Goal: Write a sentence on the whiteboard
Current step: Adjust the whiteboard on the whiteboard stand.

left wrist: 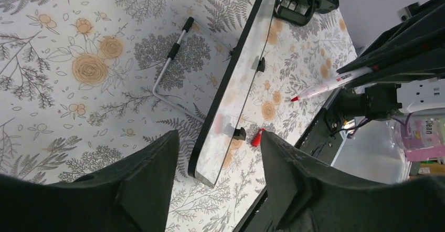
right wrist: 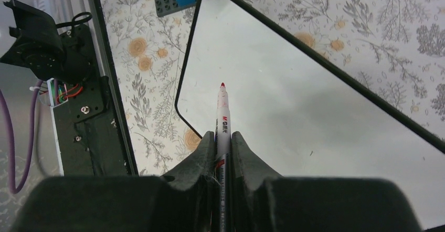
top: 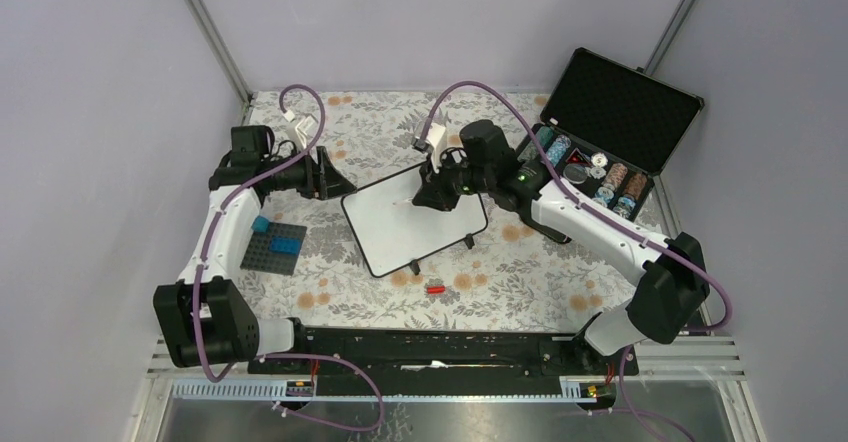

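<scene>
One flat white black-rimmed whiteboard (top: 400, 227): mid-table
Right gripper (right wrist: 223, 137): clamped on red-tipped white marker (right wrist: 223, 111)
Left gripper (left wrist: 218, 148): fingers apart, left of it

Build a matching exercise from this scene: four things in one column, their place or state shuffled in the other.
1 marker
2 whiteboard
3 red cap
4 black case

A open, lid raised
B lying loose by the whiteboard's near edge
C clamped in the right gripper
D blank

Pairs: 1-C; 2-D; 3-B; 4-A
</scene>
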